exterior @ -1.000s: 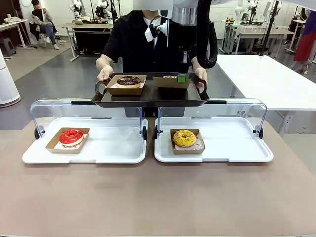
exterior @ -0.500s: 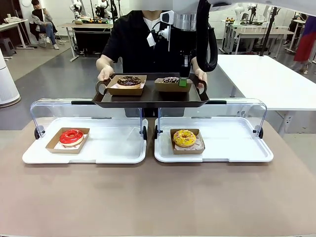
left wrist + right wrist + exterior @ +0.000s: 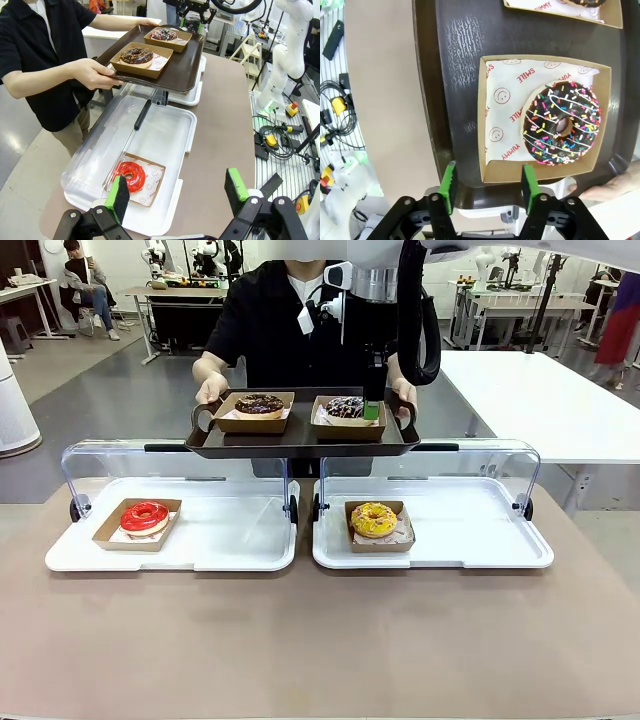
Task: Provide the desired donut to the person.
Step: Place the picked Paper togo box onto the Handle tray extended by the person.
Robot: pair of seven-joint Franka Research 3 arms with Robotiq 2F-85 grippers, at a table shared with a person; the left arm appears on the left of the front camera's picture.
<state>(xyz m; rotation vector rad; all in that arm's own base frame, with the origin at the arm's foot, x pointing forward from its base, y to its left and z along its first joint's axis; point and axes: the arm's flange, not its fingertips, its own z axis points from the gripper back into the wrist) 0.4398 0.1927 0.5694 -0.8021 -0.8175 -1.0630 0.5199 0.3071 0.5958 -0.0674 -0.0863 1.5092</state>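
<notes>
You see the sprinkle donut (image 3: 563,127) lying in its cardboard tray (image 3: 492,165) on the dark serving tray (image 3: 300,440), on the side of the robot's right. The right gripper (image 3: 488,184) is just above the near edge of this cardboard tray; its green pads (image 3: 450,184) stand apart on both sides of the edge and they hold nothing. A second chocolate donut (image 3: 259,404) sits in its own tray beside it. The person (image 3: 270,320) holds the serving tray with a hand (image 3: 92,74) at each end, above the two open display cases. Below, you find a yellow donut (image 3: 373,519) in the right case (image 3: 480,540) and a red donut (image 3: 145,516) in the left case (image 3: 230,540). The left gripper (image 3: 177,192) is held high and away from the left case, jaws wide apart and empty.
</notes>
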